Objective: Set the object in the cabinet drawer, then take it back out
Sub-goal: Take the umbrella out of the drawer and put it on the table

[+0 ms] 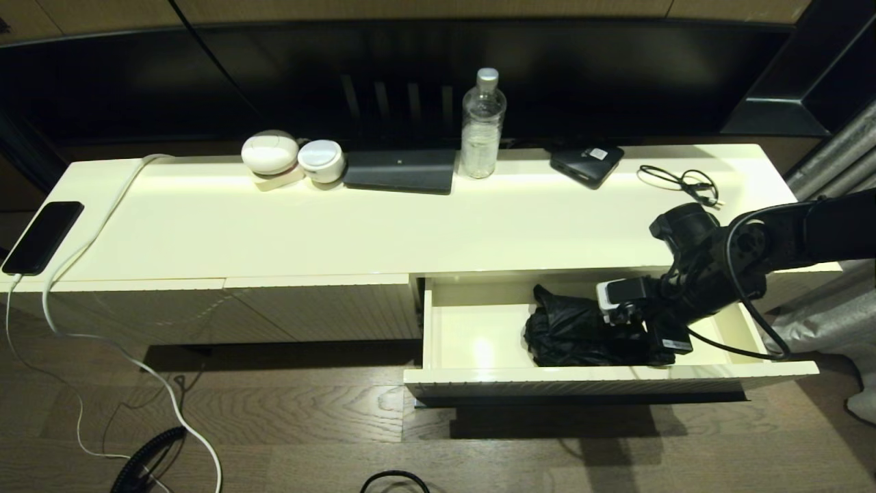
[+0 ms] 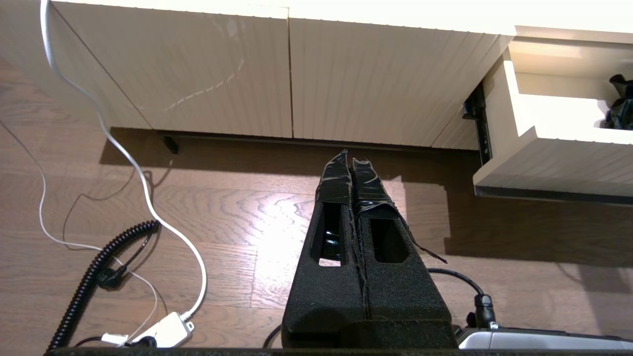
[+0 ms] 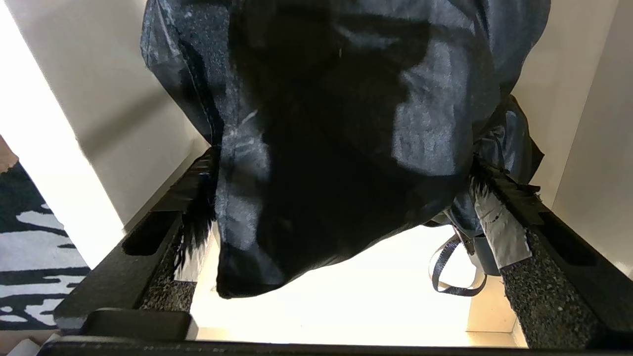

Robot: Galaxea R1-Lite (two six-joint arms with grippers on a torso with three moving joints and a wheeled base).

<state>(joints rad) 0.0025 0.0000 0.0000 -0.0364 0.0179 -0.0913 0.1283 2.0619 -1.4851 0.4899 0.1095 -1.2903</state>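
The umbrella [image 1: 575, 329] lay inside the pulled-out drawer [image 1: 609, 380], around its middle. The right gripper [image 3: 341, 198] reached into the drawer, fingers [image 3: 534, 222] spread wide around the fabric bundle. The left gripper [image 2: 352, 163] hung closed above the floor [image 2: 237, 222].

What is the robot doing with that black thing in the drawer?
The robot's right tool is down inside the open cabinet drawer, its fingers set wide on either side of the black umbrella. The umbrella is in the drawer's middle part. The left tool is shut and hangs over the floor, doing nothing.
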